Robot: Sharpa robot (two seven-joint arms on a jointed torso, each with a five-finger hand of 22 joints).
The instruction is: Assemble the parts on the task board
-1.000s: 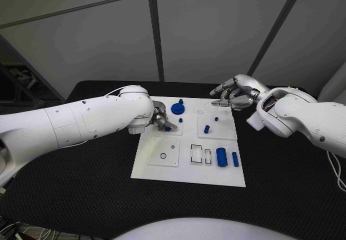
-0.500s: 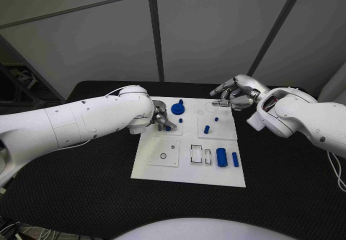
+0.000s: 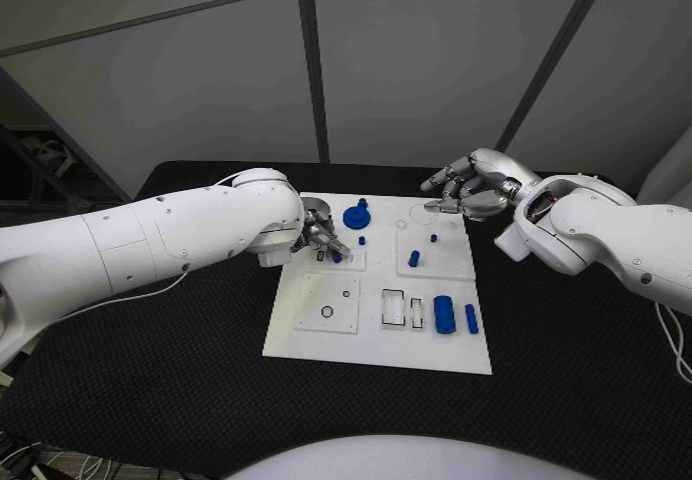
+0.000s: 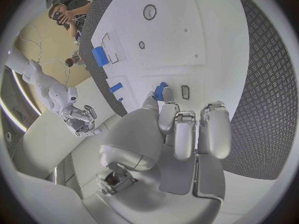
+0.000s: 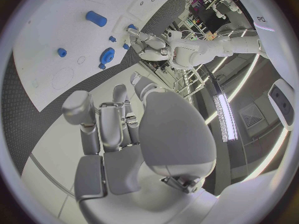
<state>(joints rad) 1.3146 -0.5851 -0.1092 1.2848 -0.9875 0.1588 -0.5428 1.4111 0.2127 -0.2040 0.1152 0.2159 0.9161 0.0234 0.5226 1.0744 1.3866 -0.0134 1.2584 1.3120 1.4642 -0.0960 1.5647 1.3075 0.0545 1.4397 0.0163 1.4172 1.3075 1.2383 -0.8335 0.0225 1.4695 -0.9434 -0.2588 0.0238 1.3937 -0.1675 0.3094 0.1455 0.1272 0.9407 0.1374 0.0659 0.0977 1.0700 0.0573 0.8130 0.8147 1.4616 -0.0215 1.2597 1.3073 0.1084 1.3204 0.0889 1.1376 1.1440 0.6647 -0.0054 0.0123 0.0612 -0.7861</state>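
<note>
Head view: I see my left hand (image 3: 320, 241) pinching a small blue part (image 3: 336, 256) on the task board (image 3: 378, 345), its axis unclear. Right hand (image 3: 469, 188) hovers curled, holding nothing. No legible writing.

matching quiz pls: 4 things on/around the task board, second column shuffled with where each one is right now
Things:
1. blue gear
2. large blue cylinder
3. left robot hand
4. right robot hand

Places or states:
A. lies flat near the front right of the task board, beside a thinner blue bar
B. hovers at the board's far right corner, holding nothing
C. sits on the board's far side, left of its middle
D. fingertips on a small blue part at the board's left side

Pairs: 1-C, 2-A, 3-D, 4-B
</note>
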